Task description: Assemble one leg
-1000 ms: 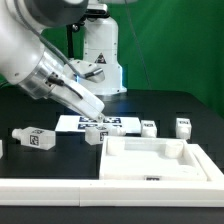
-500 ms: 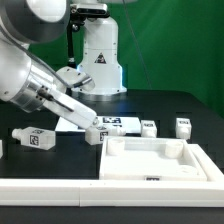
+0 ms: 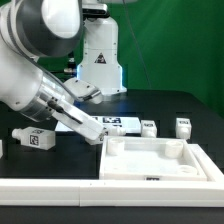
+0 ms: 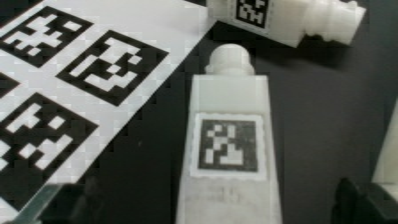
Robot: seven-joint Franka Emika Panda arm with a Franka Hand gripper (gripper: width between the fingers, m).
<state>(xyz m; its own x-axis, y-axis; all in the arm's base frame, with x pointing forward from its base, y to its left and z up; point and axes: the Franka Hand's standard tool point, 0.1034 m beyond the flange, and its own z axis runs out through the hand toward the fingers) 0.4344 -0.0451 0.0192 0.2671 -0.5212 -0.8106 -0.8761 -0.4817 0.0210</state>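
I have the gripper (image 4: pixel 210 203) spread wide astride the leg (image 4: pixel 228 120); this close beside the marker board (image 4: pixel 71 80), it may snag the board's edge; the leg could skid.

The gripper (image 3: pixel 100 130) hangs low over a leg (image 4: pixel 228 130), its fingers (image 4: pixel 36 207) spread wide with a dark gap on each flank. On one flank the marker board (image 4: pixel 71 85) lies right alongside; the other flank is bare tabletop (image 4: pixel 338 110). A second leg (image 4: pixel 285 18) sits just past the far end. In the exterior view the big tray (image 3: pixel 155 160) crowds the near side, its rim close to the gripper. Toward the exterior view's left, open tabletop runs to a third leg (image 3: pixel 33 138).
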